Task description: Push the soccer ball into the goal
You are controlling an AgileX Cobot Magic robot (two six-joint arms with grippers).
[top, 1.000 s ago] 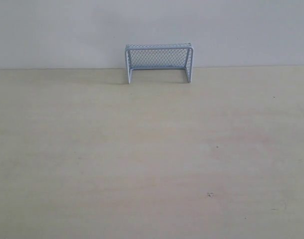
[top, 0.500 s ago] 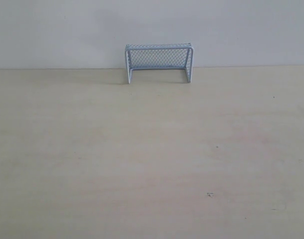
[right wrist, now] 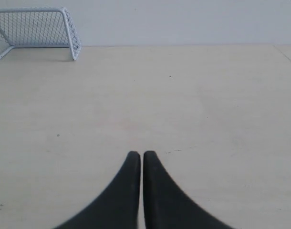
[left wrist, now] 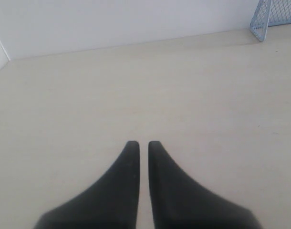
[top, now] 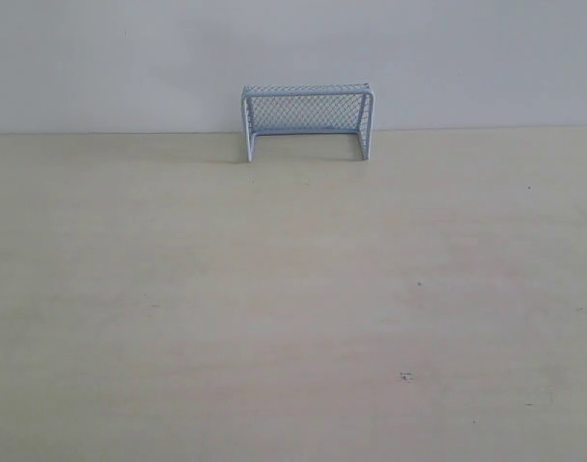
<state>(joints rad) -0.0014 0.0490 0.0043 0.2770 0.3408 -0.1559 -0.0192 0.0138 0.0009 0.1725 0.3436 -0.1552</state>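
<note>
The goal (top: 307, 120), pale blue-white tubing with fine mesh, stands at the table's far edge against the wall, its mouth facing me. It also shows in the left wrist view as a corner of the goal (left wrist: 274, 16) and in the right wrist view as most of the goal (right wrist: 36, 32). No soccer ball shows in any view. My left gripper (left wrist: 140, 143) is shut with nothing between its dark fingers, hovering over bare table. My right gripper (right wrist: 138, 153) is shut and empty too. Neither gripper appears in the exterior view.
The pale wooden table (top: 293, 289) carries a few small dark specks (top: 405, 375). A white wall (top: 293, 48) rises right behind the goal. In the left wrist view a table edge (left wrist: 1, 67) runs close to the wall's corner.
</note>
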